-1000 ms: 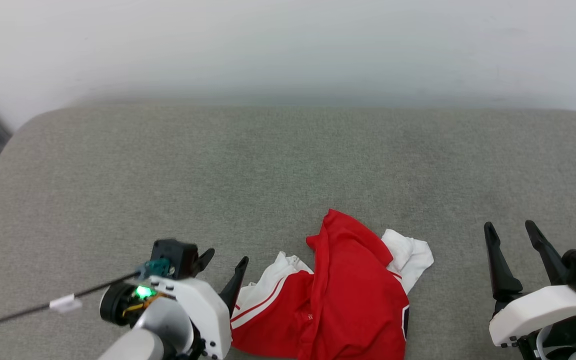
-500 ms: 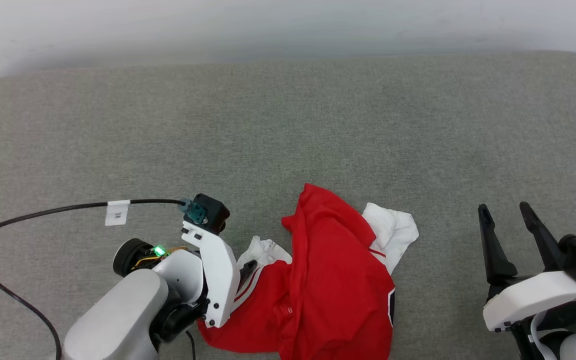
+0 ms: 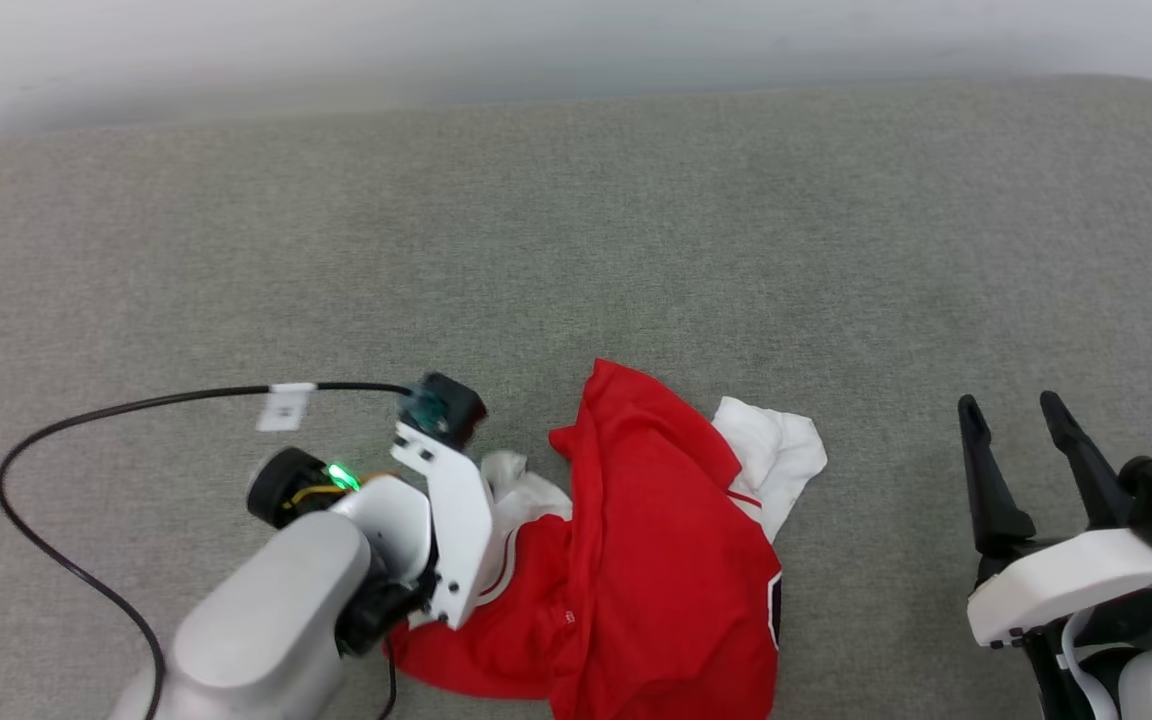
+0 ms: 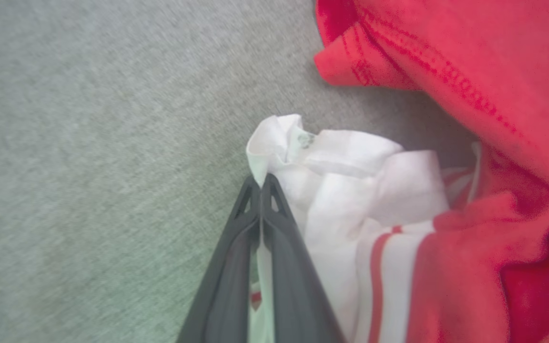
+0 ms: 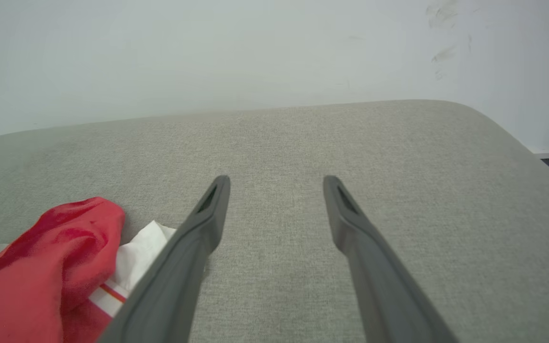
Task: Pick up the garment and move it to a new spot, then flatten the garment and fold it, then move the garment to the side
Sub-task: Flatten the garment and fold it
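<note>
Wrist footage showed me the left gripper (image 4: 260, 183) pinching the garment (image 4: 360, 190) by its white sleeve, hidden overhead; right gripper (image 3: 1008, 405) stood spread at its two o'clock.

garment (image 3: 656, 560): lower hem was cut off by the head view's bottom edge; near sleeve lay partly behind the left arm (image 3: 266, 610).
left end effector (image 4: 260, 178): fingers were hidden behind its white housing (image 3: 456, 520) in the head view; wrist view was blurred.
cable tag (image 3: 284, 407): print was too small to read.
right arm (image 3: 1086, 600): was cut off at the head view's corner.
</note>
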